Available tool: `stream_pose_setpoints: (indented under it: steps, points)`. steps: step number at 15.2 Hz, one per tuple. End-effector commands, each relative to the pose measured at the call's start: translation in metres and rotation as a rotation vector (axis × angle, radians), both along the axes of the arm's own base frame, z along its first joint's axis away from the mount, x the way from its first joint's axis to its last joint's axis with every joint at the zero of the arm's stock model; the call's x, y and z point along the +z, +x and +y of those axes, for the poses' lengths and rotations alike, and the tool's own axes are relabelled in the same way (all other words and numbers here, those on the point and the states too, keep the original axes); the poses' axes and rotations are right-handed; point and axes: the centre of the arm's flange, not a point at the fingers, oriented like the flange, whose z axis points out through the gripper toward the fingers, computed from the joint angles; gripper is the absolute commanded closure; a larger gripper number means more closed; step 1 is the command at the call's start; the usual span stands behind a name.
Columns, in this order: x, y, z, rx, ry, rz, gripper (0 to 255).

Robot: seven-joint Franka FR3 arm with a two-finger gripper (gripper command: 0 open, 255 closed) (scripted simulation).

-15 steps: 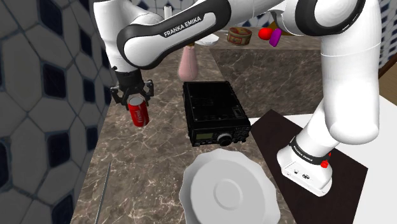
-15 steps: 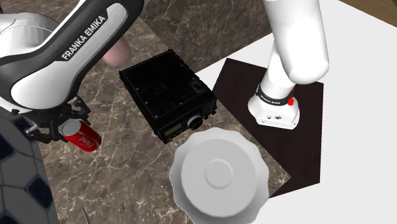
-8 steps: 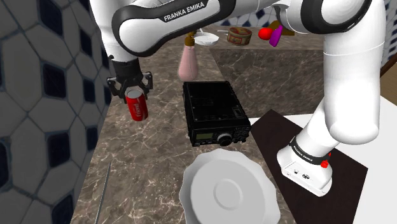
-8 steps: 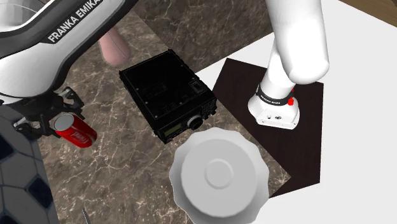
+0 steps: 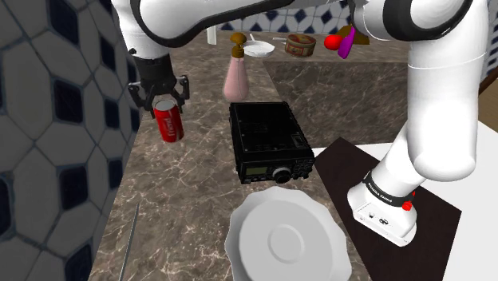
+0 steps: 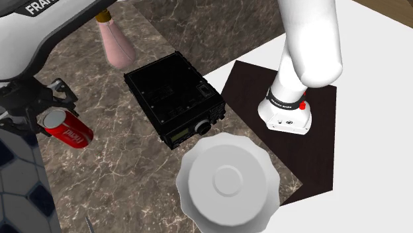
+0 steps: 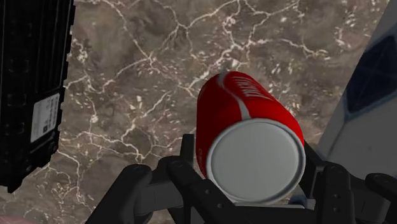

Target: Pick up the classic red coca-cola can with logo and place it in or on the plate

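Shoulder view: tool (image 5: pixel 162 97) clamps the red can (image 5: pixel 169 124), its white script unreadable, over the marbled surface (image 5: pixel 195 191). Black radio (image 5: pixel 267 144) stands between can and white plate (image 5: pixel 287 239).
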Motion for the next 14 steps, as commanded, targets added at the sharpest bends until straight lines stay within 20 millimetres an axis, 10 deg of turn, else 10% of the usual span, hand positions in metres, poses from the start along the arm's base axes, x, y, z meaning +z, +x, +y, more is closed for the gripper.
stream_pose_setpoints:
  steps: [1,14]
  points:
    - [0.011,0.000,-0.001,0.000,0.000,0.000,255]
    - [0.025,-0.157,-0.023,0.000,0.000,0.000,255]
